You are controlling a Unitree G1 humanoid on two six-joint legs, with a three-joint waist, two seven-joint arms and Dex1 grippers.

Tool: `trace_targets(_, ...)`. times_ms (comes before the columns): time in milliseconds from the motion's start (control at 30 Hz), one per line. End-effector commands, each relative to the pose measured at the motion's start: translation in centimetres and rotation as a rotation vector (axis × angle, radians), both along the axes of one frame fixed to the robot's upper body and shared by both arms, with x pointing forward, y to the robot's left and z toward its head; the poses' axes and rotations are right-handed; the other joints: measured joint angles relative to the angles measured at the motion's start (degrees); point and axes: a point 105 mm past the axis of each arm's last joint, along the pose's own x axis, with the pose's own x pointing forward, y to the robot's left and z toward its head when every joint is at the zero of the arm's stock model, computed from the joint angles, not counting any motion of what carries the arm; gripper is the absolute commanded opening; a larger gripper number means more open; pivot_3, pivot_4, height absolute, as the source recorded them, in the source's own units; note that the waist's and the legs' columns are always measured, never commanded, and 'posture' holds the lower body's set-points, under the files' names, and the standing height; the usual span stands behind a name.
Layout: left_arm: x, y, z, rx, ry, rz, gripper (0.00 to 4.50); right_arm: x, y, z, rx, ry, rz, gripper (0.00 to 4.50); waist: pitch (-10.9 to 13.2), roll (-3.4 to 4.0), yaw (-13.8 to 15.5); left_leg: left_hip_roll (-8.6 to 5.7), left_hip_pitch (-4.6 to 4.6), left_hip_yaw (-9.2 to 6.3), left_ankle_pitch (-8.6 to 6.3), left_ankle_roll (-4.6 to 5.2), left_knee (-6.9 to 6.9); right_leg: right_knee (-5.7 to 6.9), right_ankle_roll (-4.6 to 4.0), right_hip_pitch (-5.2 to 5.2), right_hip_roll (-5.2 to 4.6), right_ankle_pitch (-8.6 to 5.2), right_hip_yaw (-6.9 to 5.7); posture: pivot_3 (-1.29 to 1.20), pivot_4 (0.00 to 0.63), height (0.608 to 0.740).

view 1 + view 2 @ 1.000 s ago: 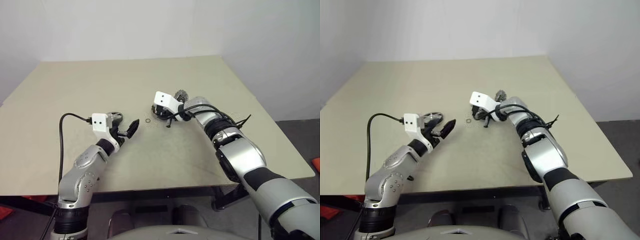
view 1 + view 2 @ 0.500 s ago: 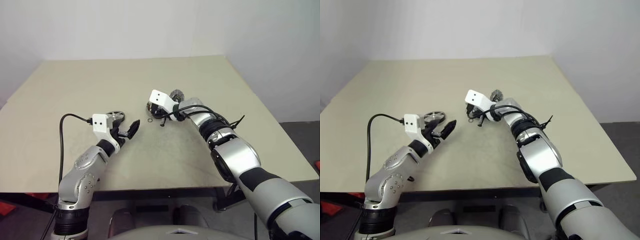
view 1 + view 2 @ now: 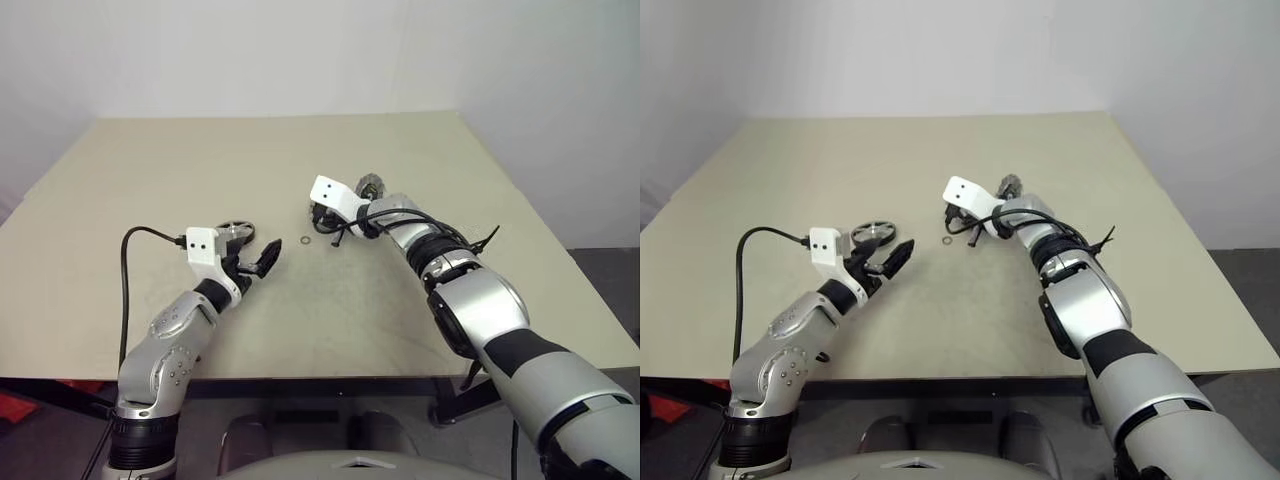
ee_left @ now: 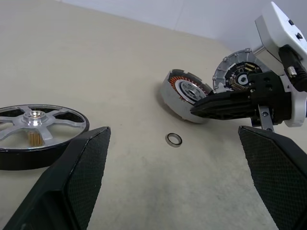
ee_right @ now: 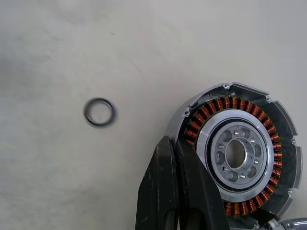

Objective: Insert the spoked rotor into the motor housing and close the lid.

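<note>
The spoked rotor [image 3: 236, 231] lies flat on the table just left of my open left gripper [image 3: 262, 258], which holds nothing. In the left wrist view the rotor [image 4: 38, 122] is beside one wide-spread finger. The motor housing [image 5: 237, 153] shows its copper windings and central hub. My right gripper [image 5: 169, 143] is shut, its tips against the housing's rim. From the left wrist the housing [image 4: 184, 93] looks tipped up on one edge against that gripper [image 4: 193, 109]. The lid [image 3: 371, 186] is behind the right wrist, on its edge, with its face [image 4: 237, 72] turned toward the left gripper.
A tiny thin metal ring [image 3: 304, 241] lies on the beige table [image 3: 200, 160] between the two grippers. A black cable [image 3: 125, 290] loops off the left wrist. The table's right edge [image 3: 560, 250] drops to dark floor.
My right gripper swung a little left, then back right and farther away, its wrist turning over the housing. The left arm and the rotor have not moved. The head view shifted slightly.
</note>
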Motion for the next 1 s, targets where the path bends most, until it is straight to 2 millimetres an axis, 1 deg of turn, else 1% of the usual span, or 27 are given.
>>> trace_targets(33,-0.1,-0.3,1.5,-0.002,-0.062,-0.011,4.5,1.0,-0.4,2.2,-0.016,-0.078,-0.007,0.04,0.0,0.0,0.0,0.0,0.0,0.0,0.0,0.0,0.0,0.0,0.0,0.0,0.0,0.0,0.0,0.0,0.0,0.74)
trace_targets(167,-0.1,-0.3,1.5,0.0,-0.061,-0.011,4.5,0.7,-0.4,1.8,-0.014,-0.058,0.005,0.04,0.0,0.0,-0.02,0.0,0.01,0.0,0.0,0.0,0.0,0.01,0.0,0.0,0.0,0.0,0.0,0.0,0.0,0.74)
trace_targets(233,0.0,-0.3,1.5,0.0,-0.06,-0.012,4.5,0.8,-0.8,1.8,-0.019,-0.057,0.0,0.04,0.0,0.0,-0.01,0.0,0.0,0.0,0.0,0.0,0.0,0.0,0.0,0.0,0.0,0.0,0.0,0.0,0.0,0.74)
trace_targets(433,0.0,-0.4,1.4,-0.003,-0.058,-0.011,4.5,0.9,-2.4,1.8,-0.049,-0.053,-0.011,0.04,0.0,0.0,0.13,-0.01,-0.01,0.0,0.0,0.0,0.01,0.0,0.0,0.0,-0.01,0.0,0.0,0.0,0.0,0.74)
trace_targets(667,-0.1,-0.6,1.2,-0.011,-0.053,-0.014,4.5,0.8,-4.3,2.8,-0.09,-0.061,0.033,0.04,0.0,0.0,0.17,-0.03,-0.02,0.0,0.0,0.01,0.04,0.01,0.0,0.0,-0.03,0.0,0.0,0.0,0.0,0.74)
trace_targets(833,-0.1,-0.7,1.1,-0.017,-0.049,-0.015,4.5,-0.1,-5.2,3.0,-0.119,-0.037,0.113,0.04,0.0,0.0,0.06,-0.02,-0.04,0.0,-0.01,0.03,0.04,-0.01,0.0,0.0,-0.02,0.0,0.0,0.0,0.0,0.74)
trace_targets(1000,-0.2,-0.6,0.9,-0.019,-0.044,-0.01,4.5,-1.4,-6.9,2.9,-0.149,-0.003,0.183,0.04,0.01,-0.01,0.16,-0.02,-0.04,0.0,-0.01,0.04,0.04,-0.01,0.0,0.0,-0.02,0.0,0.0,0.0,0.0,0.74)
